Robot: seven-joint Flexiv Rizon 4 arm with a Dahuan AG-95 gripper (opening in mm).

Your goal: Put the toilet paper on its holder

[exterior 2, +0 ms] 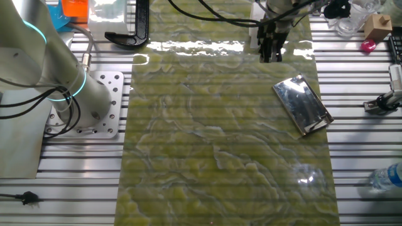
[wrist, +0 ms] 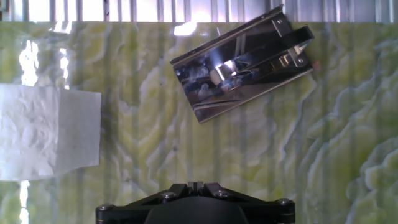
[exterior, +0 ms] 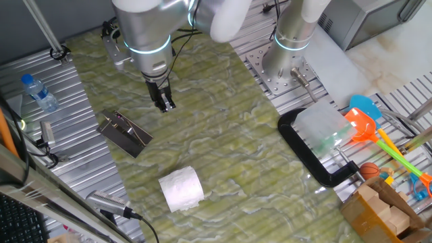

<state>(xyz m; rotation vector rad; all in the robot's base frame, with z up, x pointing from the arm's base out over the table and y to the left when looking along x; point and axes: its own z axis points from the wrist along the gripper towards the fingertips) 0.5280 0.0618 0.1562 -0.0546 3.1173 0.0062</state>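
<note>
The toilet paper, a white embossed roll, lies on its side on the green marbled mat near the front. In the hand view the toilet paper fills the left edge. The holder, a shiny dark plate with a thin rod, lies flat at the mat's left side; the holder and holder show in both other views. My gripper hangs above the mat behind the holder, shut and holding nothing. The gripper points straight down; the gripper hangs near the mat's far end.
A big black C-clamp lies at the mat's right edge. A clear water bottle rests on the slatted table at the left. Coloured toys and a cardboard box crowd the right. A second arm's base stands behind.
</note>
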